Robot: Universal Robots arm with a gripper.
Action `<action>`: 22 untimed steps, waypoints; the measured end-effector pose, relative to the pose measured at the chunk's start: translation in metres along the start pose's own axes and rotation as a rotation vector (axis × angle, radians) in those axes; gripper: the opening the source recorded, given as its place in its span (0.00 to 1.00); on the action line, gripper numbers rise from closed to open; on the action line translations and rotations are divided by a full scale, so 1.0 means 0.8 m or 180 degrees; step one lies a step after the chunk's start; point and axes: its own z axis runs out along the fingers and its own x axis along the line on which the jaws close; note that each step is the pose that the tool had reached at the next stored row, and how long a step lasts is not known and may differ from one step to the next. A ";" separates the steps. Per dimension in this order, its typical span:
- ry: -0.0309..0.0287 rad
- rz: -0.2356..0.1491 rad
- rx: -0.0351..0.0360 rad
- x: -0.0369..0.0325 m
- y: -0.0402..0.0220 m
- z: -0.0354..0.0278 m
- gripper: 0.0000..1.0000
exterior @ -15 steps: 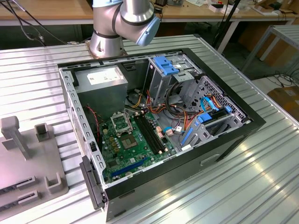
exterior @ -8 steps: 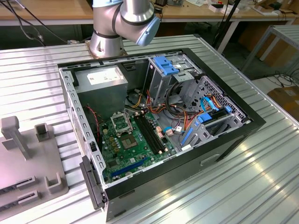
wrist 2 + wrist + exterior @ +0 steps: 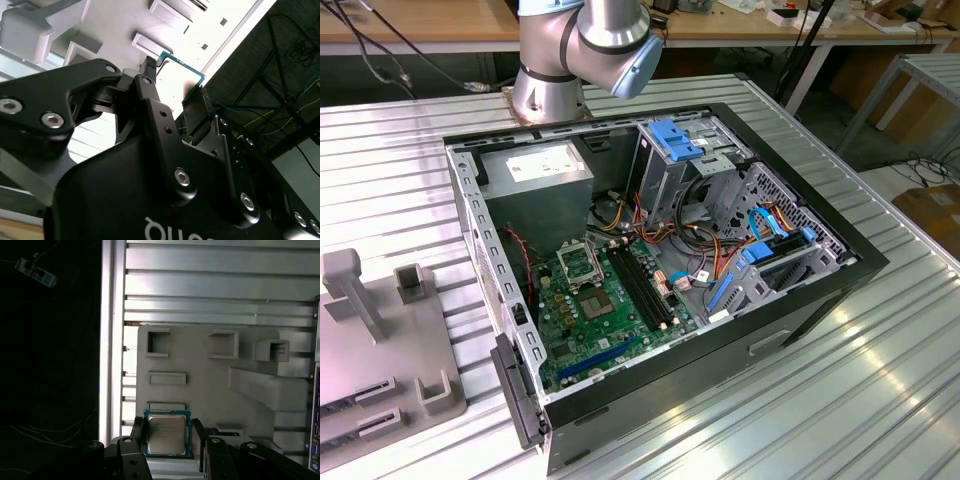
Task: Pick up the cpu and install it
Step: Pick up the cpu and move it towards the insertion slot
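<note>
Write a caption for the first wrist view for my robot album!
The claw holds the cpu by two opposite edges, a grey slotted tray behind it.

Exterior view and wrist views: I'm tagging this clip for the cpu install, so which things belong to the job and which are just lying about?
Job: cpu, gripped in the tool; silver socket frame on the motherboard; open computer case.
Lying about: power supply box; blue-clipped drive cage; memory slots; grey slotted holder.
</note>
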 end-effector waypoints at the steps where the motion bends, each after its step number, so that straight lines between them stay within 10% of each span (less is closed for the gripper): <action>1: 0.0000 0.0000 0.0000 0.0000 0.0000 -0.0009 0.47; 22: 0.0003 0.0000 0.0000 0.0009 0.0000 -0.0228 0.47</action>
